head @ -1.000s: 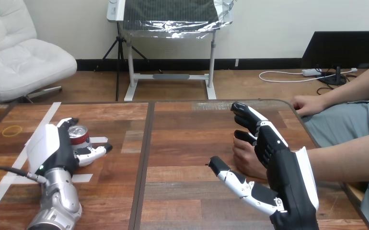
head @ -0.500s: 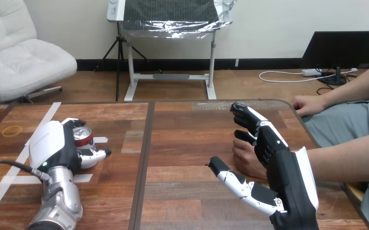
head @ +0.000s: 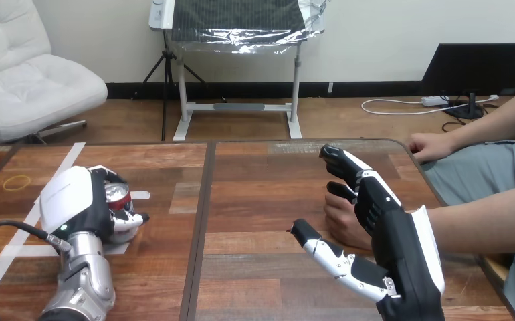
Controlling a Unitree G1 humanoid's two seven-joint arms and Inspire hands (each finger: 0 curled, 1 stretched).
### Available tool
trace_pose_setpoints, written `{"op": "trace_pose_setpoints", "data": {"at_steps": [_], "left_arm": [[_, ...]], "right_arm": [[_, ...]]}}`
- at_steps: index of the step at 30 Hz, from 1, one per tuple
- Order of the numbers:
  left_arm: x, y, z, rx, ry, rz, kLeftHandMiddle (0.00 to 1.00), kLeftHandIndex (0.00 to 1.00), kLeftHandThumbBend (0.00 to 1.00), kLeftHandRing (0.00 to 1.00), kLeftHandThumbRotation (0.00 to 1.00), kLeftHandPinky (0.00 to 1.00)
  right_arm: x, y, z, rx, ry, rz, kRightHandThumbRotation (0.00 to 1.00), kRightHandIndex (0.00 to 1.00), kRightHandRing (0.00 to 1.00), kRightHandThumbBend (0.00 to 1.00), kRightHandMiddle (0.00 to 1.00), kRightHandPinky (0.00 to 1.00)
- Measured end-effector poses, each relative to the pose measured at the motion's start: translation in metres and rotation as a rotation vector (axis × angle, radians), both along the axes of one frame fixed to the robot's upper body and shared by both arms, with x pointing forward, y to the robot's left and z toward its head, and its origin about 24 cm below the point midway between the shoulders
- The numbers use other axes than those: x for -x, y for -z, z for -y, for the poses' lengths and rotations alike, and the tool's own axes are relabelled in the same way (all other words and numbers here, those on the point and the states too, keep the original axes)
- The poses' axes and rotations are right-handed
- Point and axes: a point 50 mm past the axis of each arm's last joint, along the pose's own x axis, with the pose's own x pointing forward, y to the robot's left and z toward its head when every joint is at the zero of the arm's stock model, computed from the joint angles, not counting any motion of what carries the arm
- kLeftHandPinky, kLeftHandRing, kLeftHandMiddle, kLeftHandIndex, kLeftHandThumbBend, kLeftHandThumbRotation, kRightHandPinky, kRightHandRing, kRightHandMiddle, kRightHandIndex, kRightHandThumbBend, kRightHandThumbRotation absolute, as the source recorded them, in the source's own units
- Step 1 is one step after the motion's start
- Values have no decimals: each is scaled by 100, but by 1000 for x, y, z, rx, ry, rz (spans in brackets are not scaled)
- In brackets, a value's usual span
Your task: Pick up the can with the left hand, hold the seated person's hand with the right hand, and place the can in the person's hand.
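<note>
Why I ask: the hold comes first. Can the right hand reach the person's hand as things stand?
Probably yes: the person's hand appears to lie between the fingers and thumb of the open right hand, with nothing intervening.

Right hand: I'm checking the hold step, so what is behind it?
The person's hand lies on the table behind the right hand; any contact between them is covered.

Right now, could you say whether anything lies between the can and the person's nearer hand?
Nothing visible on the table does: the left hand grips the can, and the right hand stands beside the person's nearer hand.
</note>
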Motion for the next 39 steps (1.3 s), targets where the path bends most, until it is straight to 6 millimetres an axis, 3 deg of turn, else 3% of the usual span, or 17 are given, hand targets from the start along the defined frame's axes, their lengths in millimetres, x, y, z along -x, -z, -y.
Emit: {"op": "trace_pose_setpoints", "data": {"at_steps": [8,39], "left_arm": [[1,-1,-2,-29,10,8,43,50,77,35,0,29],[5,2,2,35,62,47,46,49,73,39,0,32]], "right_arm": [[1,0,1,0,1,-3,15,82,88,62,86,83],[1,1,0,-2,-8,-7,16,82,86,60,85,79]]}}
